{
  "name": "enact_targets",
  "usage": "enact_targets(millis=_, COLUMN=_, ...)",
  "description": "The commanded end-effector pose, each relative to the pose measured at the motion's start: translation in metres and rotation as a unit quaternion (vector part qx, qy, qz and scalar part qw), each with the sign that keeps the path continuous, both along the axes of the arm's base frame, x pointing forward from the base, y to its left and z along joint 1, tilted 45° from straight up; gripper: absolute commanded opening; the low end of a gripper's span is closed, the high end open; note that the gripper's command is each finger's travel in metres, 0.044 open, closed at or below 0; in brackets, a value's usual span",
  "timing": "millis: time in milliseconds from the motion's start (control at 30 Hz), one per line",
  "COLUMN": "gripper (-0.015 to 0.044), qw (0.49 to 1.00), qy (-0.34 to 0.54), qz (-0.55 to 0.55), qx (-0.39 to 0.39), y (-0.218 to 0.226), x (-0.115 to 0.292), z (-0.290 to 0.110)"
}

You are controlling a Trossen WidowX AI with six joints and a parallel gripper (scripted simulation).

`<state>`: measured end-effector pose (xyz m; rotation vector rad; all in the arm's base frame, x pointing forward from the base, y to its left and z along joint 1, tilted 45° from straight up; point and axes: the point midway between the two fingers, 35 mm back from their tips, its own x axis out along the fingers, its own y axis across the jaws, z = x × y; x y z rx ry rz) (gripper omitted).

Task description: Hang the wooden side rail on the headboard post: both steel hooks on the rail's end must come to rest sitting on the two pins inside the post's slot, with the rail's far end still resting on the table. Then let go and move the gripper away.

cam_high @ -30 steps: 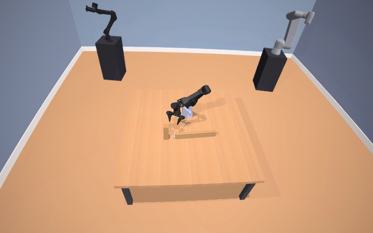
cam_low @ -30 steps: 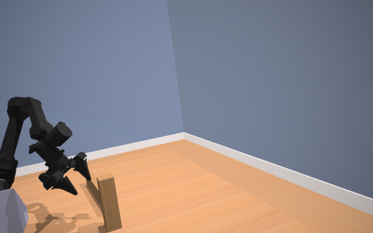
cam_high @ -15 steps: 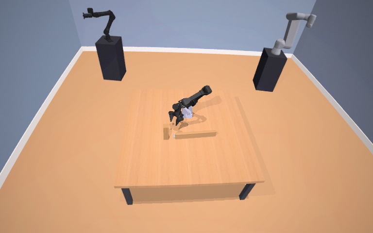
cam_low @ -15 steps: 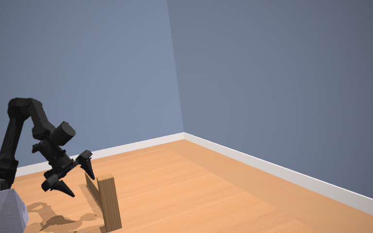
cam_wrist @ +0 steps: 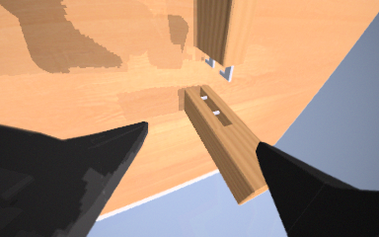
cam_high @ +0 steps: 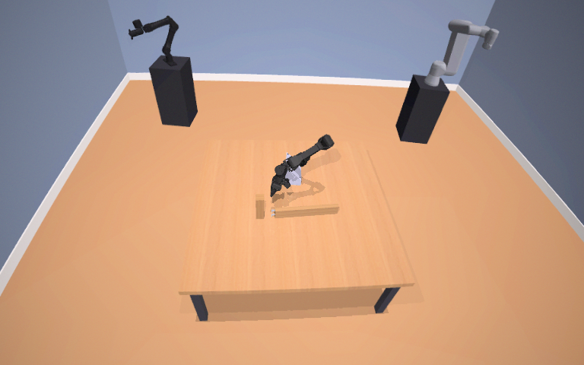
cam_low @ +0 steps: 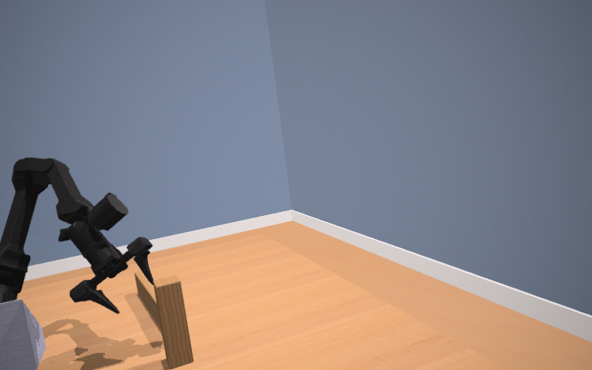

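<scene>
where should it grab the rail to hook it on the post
Grip the rail across its narrow width near the hooks, coming from above with the open end effector. It lies flat, long sides exposed, hooks short of the post.

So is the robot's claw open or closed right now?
Open. The gripper has its two black fingers spread wide apart with nothing between them, hanging above the rail beside the post.
</scene>
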<state>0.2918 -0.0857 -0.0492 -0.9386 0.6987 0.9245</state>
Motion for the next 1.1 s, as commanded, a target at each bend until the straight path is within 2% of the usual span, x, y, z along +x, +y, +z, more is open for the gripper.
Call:
enact_targets(millis=0, gripper=0.044, qw=0.958, qy=0.109, qz=-0.255, qx=0.076, y=0.009, x=-0.003, z=-0.002)
enact_targets(millis=367, gripper=0.044, qw=0.817, qy=0.166, qz=-0.529, qx=0.162, y=0.013, x=0.001, z=0.003)
enact_targets(millis=700, gripper=0.044, qw=0.669, qy=0.171, qz=-0.686, qx=0.228, y=0.016, x=0.004, z=0.008)
enact_targets(millis=1067, gripper=0.044, qw=0.469, qy=0.153, qz=-0.812, qx=0.31, y=0.019, x=0.006, z=0.015)
